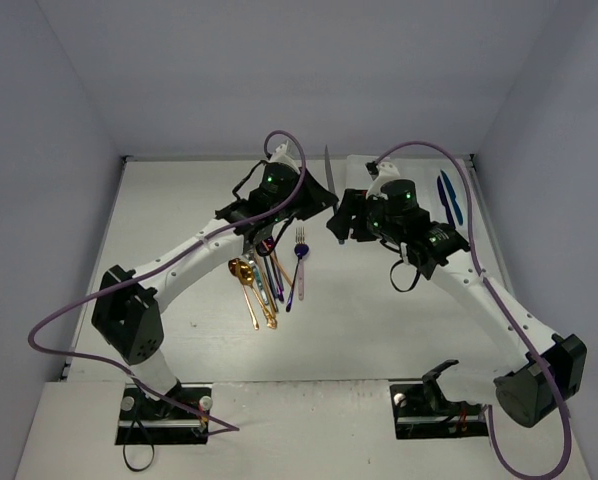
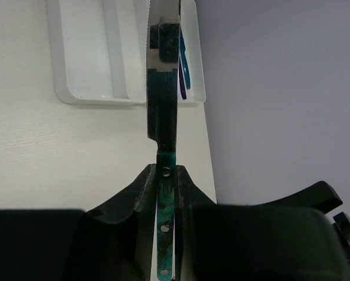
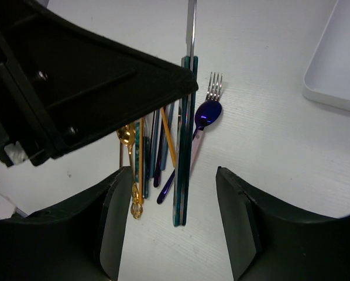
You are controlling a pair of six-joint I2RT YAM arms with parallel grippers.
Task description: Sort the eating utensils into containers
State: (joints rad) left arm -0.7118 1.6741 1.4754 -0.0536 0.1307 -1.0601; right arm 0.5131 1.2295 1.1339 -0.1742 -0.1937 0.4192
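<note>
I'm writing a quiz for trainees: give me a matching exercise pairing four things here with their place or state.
Things:
1 knife
2 gold spoon
3 right gripper
4 tray

Places or states:
a open, holding nothing
b holds a teal utensil
c clamped in the left gripper
d lying on the table in the pile

Pairs: 1-c, 2-d, 3-a, 4-b
</note>
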